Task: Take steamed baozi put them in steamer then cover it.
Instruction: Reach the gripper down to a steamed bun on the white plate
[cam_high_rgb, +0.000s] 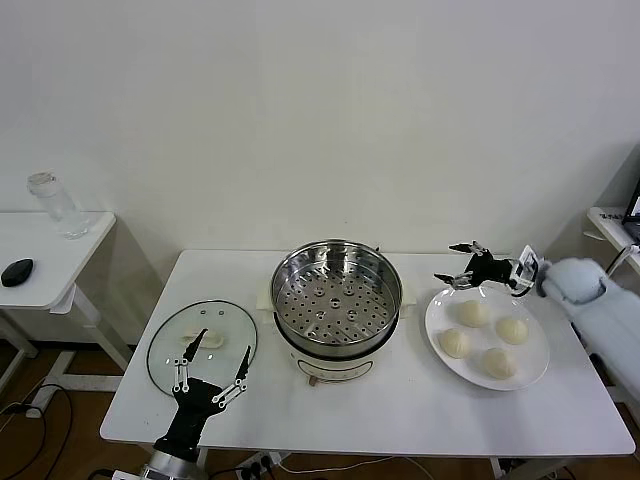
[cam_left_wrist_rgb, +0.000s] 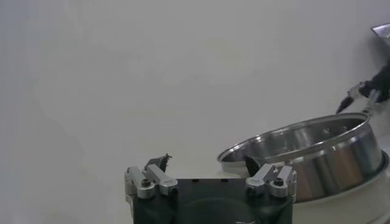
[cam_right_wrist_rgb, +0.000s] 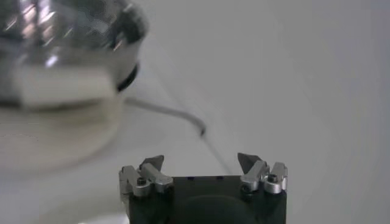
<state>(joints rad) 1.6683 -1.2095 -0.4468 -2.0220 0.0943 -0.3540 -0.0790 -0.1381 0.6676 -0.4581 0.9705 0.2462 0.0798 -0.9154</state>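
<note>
The shiny steel steamer (cam_high_rgb: 337, 296) stands empty on its white cooker base at the table's middle; it also shows in the left wrist view (cam_left_wrist_rgb: 311, 152) and blurred in the right wrist view (cam_right_wrist_rgb: 61, 42). Four pale baozi (cam_high_rgb: 473, 313) lie on a white plate (cam_high_rgb: 437, 313) to its right. The glass cover (cam_high_rgb: 165, 358) with a white handle lies flat on the table at the left. My right gripper (cam_high_rgb: 453, 264) is open and empty above the plate's far left edge. My left gripper (cam_high_rgb: 220, 356) is open and empty over the cover's near edge.
A side table at far left carries a clear jar (cam_high_rgb: 55, 204) and a black object (cam_high_rgb: 17, 271). A thin cable (cam_right_wrist_rgb: 177, 115) runs from the cooker across the tabletop. Another table's corner (cam_high_rgb: 610, 222) shows at the far right.
</note>
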